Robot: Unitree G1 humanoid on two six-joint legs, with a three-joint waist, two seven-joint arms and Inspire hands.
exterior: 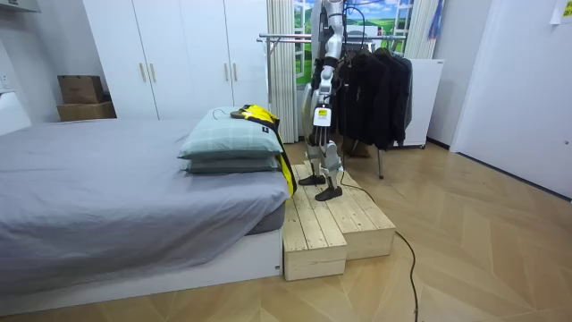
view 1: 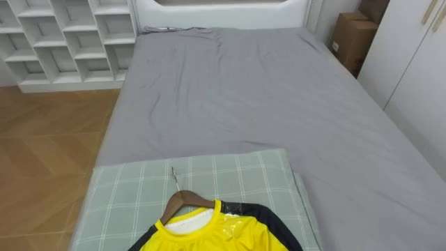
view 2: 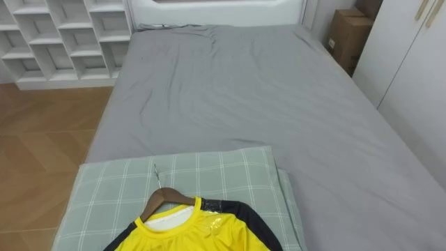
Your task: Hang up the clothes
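The shirt [view 1: 209,233] is bright yellow with black sleeves and white inside the collar. The hanger [view 1: 182,201] is brown wood. The pillow [view 1: 132,195] is pale green with a check of thin white lines. The bed sheet [view 1: 251,97] is plain grey. The shelf unit [view 1: 66,42] and the wardrobe [view 1: 411,63] are white, the cardboard box [view 1: 352,38] is brown, and the floor [view 1: 42,153] is warm brown in a herringbone pattern. The hanging clothes [exterior: 375,85] are black.

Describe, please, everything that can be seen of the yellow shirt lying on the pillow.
The yellow shirt has black shoulders, a round neck with white lining and slightly shiny fabric. It is on a wooden hanger whose metal hook points up the bed. It lies flat on the green checked pillow at the bed's foot. In the room view its lower part hangs over the pillow's edge, down the bed's end.
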